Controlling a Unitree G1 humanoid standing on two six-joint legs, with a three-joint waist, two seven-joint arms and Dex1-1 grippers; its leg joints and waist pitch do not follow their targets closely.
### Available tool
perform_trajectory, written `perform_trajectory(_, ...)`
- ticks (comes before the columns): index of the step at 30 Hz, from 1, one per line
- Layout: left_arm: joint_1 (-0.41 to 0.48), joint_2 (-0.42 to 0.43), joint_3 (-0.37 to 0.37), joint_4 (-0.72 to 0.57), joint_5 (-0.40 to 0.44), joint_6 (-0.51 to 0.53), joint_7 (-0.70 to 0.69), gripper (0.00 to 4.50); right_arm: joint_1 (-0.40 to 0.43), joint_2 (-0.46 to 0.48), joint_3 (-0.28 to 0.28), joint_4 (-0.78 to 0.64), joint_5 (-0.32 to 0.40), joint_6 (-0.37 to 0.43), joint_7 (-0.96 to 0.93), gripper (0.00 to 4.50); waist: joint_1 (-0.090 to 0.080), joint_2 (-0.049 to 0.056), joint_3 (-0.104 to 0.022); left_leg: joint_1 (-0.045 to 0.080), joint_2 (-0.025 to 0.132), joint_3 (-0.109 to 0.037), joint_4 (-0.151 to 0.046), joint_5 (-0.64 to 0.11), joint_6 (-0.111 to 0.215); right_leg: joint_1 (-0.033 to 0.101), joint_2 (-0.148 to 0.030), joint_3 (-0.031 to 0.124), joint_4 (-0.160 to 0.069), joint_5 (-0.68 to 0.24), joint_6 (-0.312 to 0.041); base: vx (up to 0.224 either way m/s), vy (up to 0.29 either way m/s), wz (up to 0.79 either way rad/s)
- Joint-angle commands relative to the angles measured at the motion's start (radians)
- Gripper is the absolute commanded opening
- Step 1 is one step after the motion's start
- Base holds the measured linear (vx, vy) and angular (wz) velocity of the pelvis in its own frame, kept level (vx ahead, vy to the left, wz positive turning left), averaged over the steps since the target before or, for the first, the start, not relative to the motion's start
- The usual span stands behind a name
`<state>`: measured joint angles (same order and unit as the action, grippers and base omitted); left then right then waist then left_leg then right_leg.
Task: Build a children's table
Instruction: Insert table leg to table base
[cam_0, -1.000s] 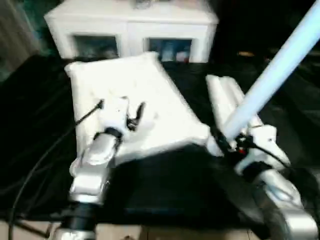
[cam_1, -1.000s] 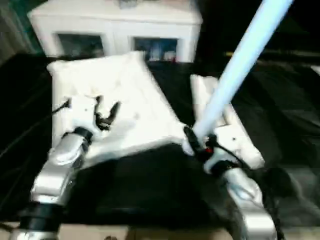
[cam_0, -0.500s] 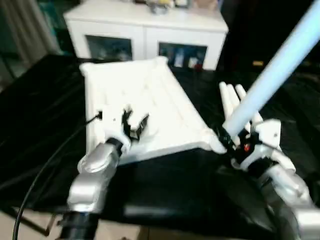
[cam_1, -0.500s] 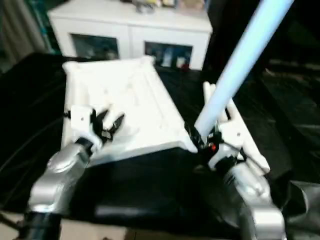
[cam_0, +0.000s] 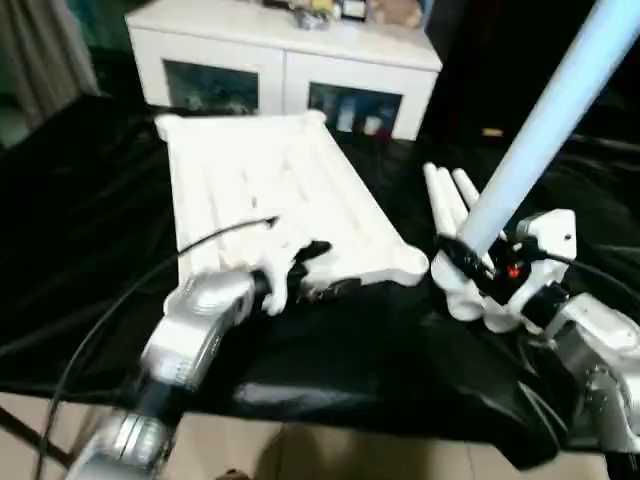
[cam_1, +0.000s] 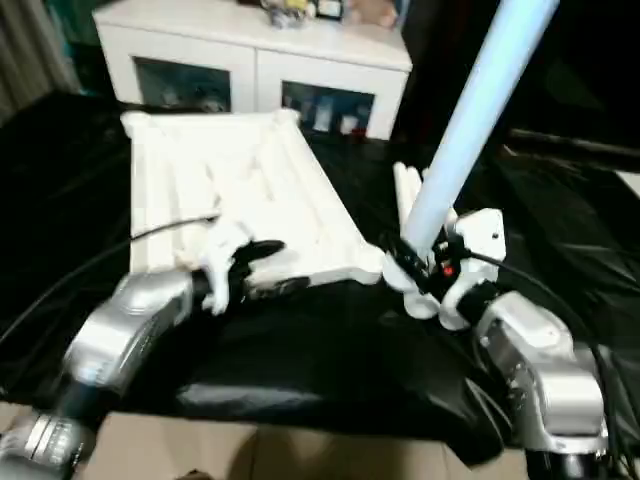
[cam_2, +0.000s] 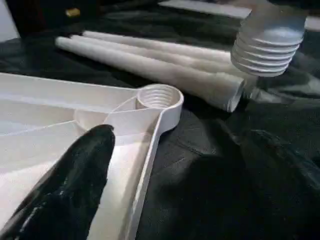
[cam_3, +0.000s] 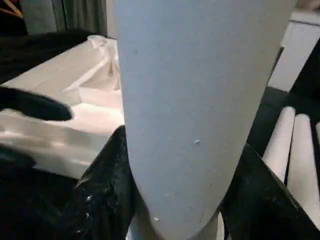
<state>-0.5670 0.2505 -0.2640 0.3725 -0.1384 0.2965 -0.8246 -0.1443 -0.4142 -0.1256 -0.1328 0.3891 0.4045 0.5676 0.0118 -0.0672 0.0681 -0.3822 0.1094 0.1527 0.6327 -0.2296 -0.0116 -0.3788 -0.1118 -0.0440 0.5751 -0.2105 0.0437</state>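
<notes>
Black work table (cam_0: 90, 200) bears tabletop (cam_0: 270, 190); right end effector (cam_0: 470, 272) grips leg (cam_0: 545, 130).

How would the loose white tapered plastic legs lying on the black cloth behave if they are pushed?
The loose white tapered plastic legs are round tubes, so they would probably roll, likely curving because they taper. They look hollow, so probably light and stiff.

Left arm reaches in low, left tool (cam_0: 318, 268) fingers spread wide apart. Right arm bent, right tool (cam_0: 470, 268) squeezes white leg (cam_0: 545, 135), pointing up.
</notes>
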Motion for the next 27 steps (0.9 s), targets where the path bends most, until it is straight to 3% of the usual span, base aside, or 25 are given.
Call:
perform_trajectory(1,-0.030,-0.001,-0.047,0.049,0.051,0.003,-0.007,4.43,-0.003,-0.013,-0.005,0.011,0.002,0.003,0.001,1.87,0.002,0.001,-0.056,0.024,0.105,-0.057,-0.124,-0.466,-0.086,0.013,-0.072,0.031,-0.074,-0.417,-0.144,0.000,0.000,0.00)
perform_trajectory(2,-0.075,-0.004,-0.067,0.117,0.077,0.014,0.004,4.43,0.000,-0.014,-0.004,0.015,-0.002,-0.003,-0.004,1.87,0.007,0.012,-0.058,0.026,0.107,-0.054,-0.121,-0.428,-0.078,0.010,-0.075,0.036,-0.069,-0.369,-0.164,0.000,0.000,0.00)
perform_trajectory(4,-0.109,-0.014,-0.067,0.166,0.083,0.030,0.021,4.43,0.003,-0.012,-0.008,0.013,0.002,-0.004,-0.008,1.87,0.006,0.006,-0.057,0.023,0.102,-0.045,-0.119,-0.409,-0.067,0.010,-0.070,0.036,-0.071,-0.360,-0.171,0.000,0.000,0.00)
perform_trajectory(6,-0.150,-0.041,-0.043,0.233,0.075,0.028,0.045,4.43,0.011,-0.008,-0.016,0.003,0.008,-0.002,-0.010,1.87,0.012,0.017,-0.058,0.020,0.107,-0.045,-0.119,-0.371,-0.053,0.015,-0.074,0.036,-0.069,-0.328,-0.198,0.000,0.000,0.00)
perform_trajectory(9,-0.182,-0.072,-0.025,0.302,0.074,0.005,0.049,4.43,0.028,-0.002,-0.020,-0.005,0.004,-0.005,-0.010,1.87,0.024,0.013,-0.062,0.021,0.109,-0.038,-0.117,-0.316,-0.025,0.020,-0.074,0.035,-0.064,-0.252,-0.228,0.000,0.000,0.00)
perform_trajectory(11,-0.190,-0.078,-0.036,0.328,0.090,-0.007,0.050,4.43,0.035,0.001,-0.019,-0.007,0.001,-0.007,-0.013,1.87,0.030,0.020,-0.066,0.025,0.113,-0.030,-0.117,-0.288,-0.012,0.018,-0.070,0.034,-0.060,-0.214,-0.243,0.000,0.000,0.00)
perform_trajectory(12,-0.209,-0.087,-0.052,0.372,0.108,-0.012,0.053,4.43,0.041,0.003,-0.015,-0.014,-0.002,-0.006,-0.016,1.87,0.031,0.023,-0.066,0.023,0.115,-0.028,-0.120,-0.315,-0.008,0.017,-0.067,0.032,-0.058,-0.224,-0.247,0.000,0.000,0.00)
perform_trajectory(13,-0.220,-0.092,-0.059,0.394,0.112,-0.016,0.042,4.43,0.043,0.003,-0.013,-0.016,-0.002,-0.006,-0.017,1.87,0.028,0.020,-0.068,0.024,0.111,-0.025,-0.117,-0.349,-0.013,0.012,-0.065,0.032,-0.060,-0.259,-0.235,0.052,-0.006,0.01)
perform_trajectory(14,-0.228,-0.096,-0.062,0.405,0.112,-0.008,0.035,4.16,0.042,0.000,-0.012,-0.016,-0.003,-0.004,-0.016,1.87,0.029,0.020,-0.070,0.023,0.112,-0.027,-0.117,-0.341,-0.013,0.015,-0.066,0.032,-0.059,-0.252,-0.235,0.066,-0.004,0.00)
perform_trajectory(16,-0.235,-0.100,-0.063,0.414,0.111,-0.002,0.029,4.08,0.041,-0.001,-0.012,-0.016,-0.003,-0.003,-0.015,1.87,0.031,0.022,-0.075,0.019,0.114,-0.024,-0.117,-0.279,0.004,0.018,-0.064,0.032,-0.051,-0.159,-0.251,0.067,-0.005,0.00)
perform_trajectory(19,-0.281,-0.119,-0.083,0.482,0.136,0.012,-0.015,3.79,0.030,-0.016,-0.009,-0.004,-0.011,0.000,-0.011,1.87,0.039,0.023,-0.085,0.022,0.111,-0.015,-0.103,-0.109,0.074,0.027,-0.063,0.031,-0.030,0.049,-0.307,0.065,-0.008,0.01)
perform_trajectory(21,-0.298,-0.128,-0.084,0.511,0.151,0.020,0.007,3.64,0.026,-0.018,-0.010,-0.002,-0.012,0.000,-0.010,1.87,0.044,0.021,-0.086,0.017,0.110,-0.012,-0.097,-0.041,0.113,0.031,-0.065,0.031,-0.024,0.111,-0.326,0.000,0.000,0.00)
perform_trajectory(22,-0.307,-0.133,-0.082,0.529,0.158,0.022,0.019,3.58,0.025,-0.018,-0.009,-0.001,-0.013,0.000,-0.010,1.87,0.049,0.023,-0.085,0.018,0.110,-0.010,-0.095,-0.034,0.128,0.031,-0.067,0.031,-0.025,0.111,-0.337,0.000,0.000,0.00)
perform_trajectory(24,-0.323,-0.140,-0.081,0.560,0.166,0.019,0.029,3.38,0.023,-0.018,-0.007,-0.001,-0.013,0.000,-0.011,1.87,0.053,0.024,-0.082,0.019,0.114,-0.009,-0.098,-0.060,0.129,0.031,-0.067,0.031,-0.030,0.066,-0.340,0.000,0.000,0.00)
perform_trajectory(27,-0.337,-0.147,-0.086,0.584,0.171,0.038,0.024,3.12,0.021,-0.021,-0.003,-0.001,-0.015,0.001,-0.008,1.87,0.052,0.024,-0.076,0.021,0.116,-0.009,-0.107,-0.160,0.089,0.028,-0.065,0.031,-0.043,-0.070,-0.317,0.000,0.000,0.00)
